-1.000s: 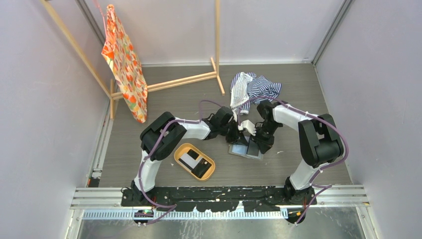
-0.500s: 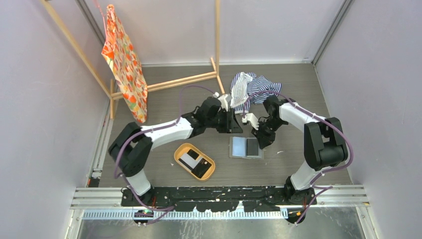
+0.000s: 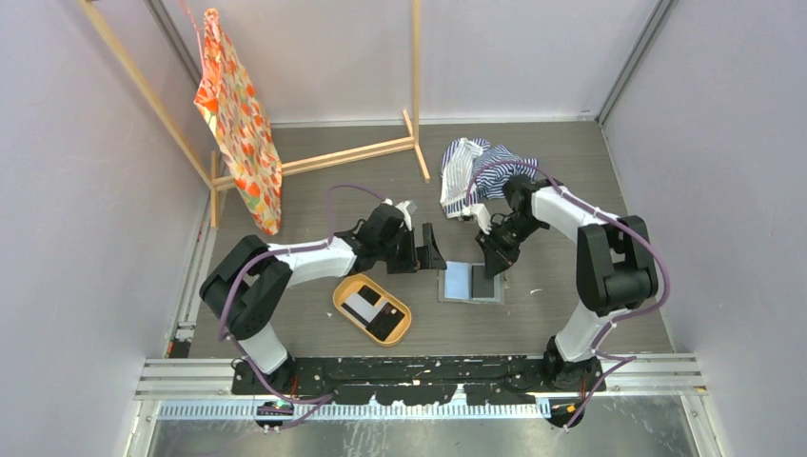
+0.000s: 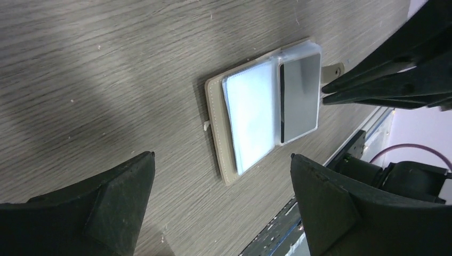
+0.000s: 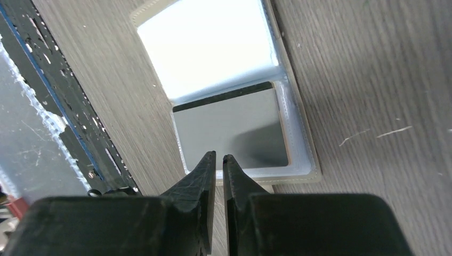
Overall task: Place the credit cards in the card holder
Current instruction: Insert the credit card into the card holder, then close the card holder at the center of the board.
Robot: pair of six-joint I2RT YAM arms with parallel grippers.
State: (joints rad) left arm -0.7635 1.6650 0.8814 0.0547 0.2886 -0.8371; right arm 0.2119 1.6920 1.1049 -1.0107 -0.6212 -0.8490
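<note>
On the tabletop (image 3: pixel 571 171), the card holder (image 3: pixel 460 282) lies folded open and flat, just right of the oval orange tray (image 3: pixel 343 290) and between the two arms. Its left half shows a pale blue-white clear sleeve. Its right half has a dark grey card (image 5: pixel 229 128) seated in the clear pocket, with a black stripe along the edge nearest the fold. A small snap tab (image 4: pixel 333 69) juts from the holder's outer edge on the card's side.

The left end effector (image 3: pixel 430 251) is spread wide with nothing in it. It hangs over bare wood near the holder's left side and is apart from it; its wrist view frames the open holder between the two fingers (image 4: pixel 106 213).

The right end effector (image 5: pixel 219 160) points down at the outer edge of the dark grey card's pocket. Its fingers are drawn almost together, with only a thin slit between them and nothing pinched there. Whether the tips touch the sleeve cannot be told.

Two more cards lie side by side in the tray, a white card (image 3: pixel 360 305) and a black card (image 3: pixel 384 322). Farther back, a striped cloth (image 3: pixel 481 169) sits crumpled behind the right arm. An orange patterned fabric (image 3: pixel 238 124) hangs from a wooden rack (image 3: pixel 416 76).
</note>
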